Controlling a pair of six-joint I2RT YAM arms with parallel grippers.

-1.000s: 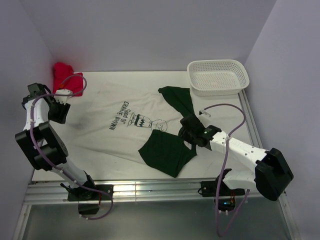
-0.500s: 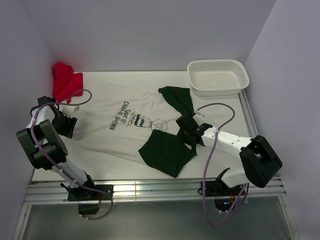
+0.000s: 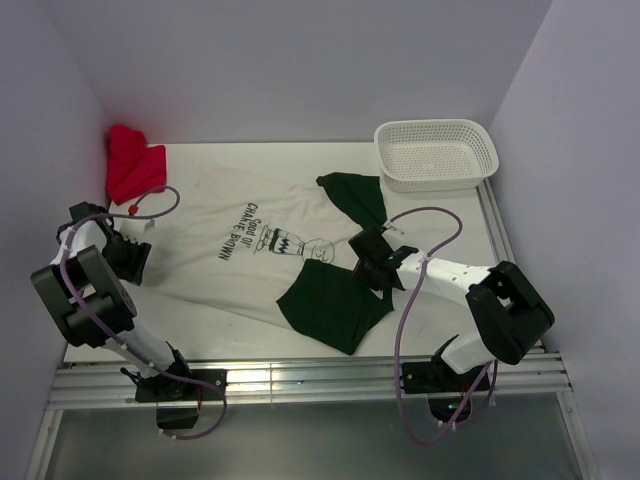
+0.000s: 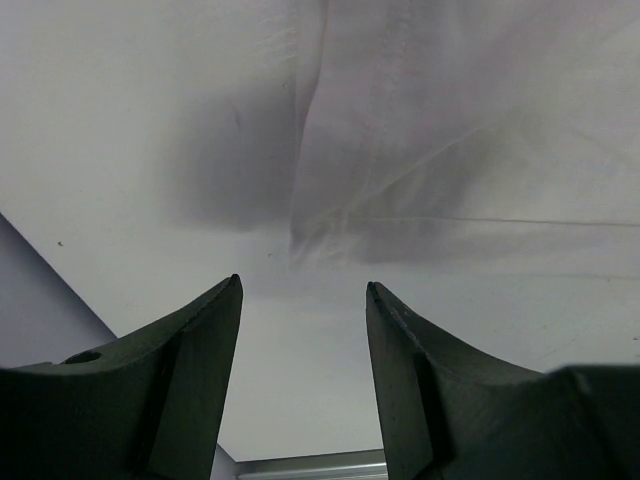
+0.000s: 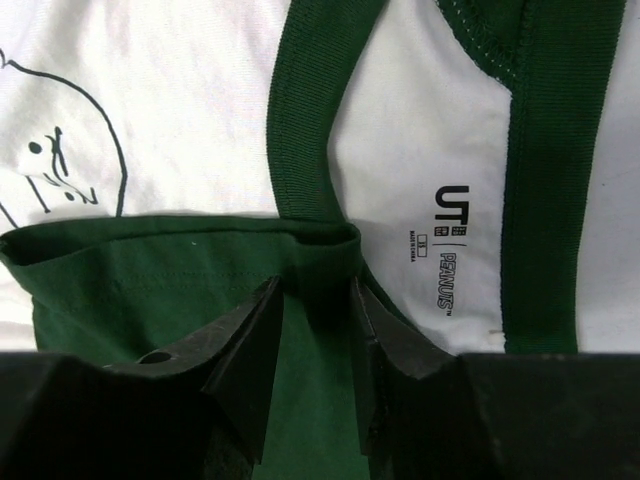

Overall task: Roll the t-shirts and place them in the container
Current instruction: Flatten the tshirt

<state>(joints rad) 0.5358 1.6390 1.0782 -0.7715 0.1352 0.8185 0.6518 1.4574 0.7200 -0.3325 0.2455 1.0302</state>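
Observation:
The white t-shirt (image 3: pixel 215 265) lies spread flat with its dark graphic and lettering (image 3: pixel 262 238) facing up. Its dark green sleeves lie at its right side. My left gripper (image 3: pixel 127 256) is open and empty just off the white shirt's left edge. In the left wrist view the gripper (image 4: pixel 303 287) hovers over bare table, with the shirt's hem (image 4: pixel 420 140) just ahead. My right gripper (image 3: pixel 369 256) sits at a green sleeve. In the right wrist view its jaws (image 5: pixel 315 287) are closing on a green fold (image 5: pixel 322 256), next to printed neck lettering (image 5: pixel 450 250).
A bright red cloth bundle (image 3: pixel 132 165) lies at the back left corner. A white plastic basket (image 3: pixel 440 183) stands at the back right. The walls close in on both sides, and a metal rail (image 3: pixel 300 378) runs along the near edge.
My left gripper has come away from the red bundle toward the near side, to the white shirt's left edge. My right arm has folded in and its gripper has shifted slightly left at the green sleeve.

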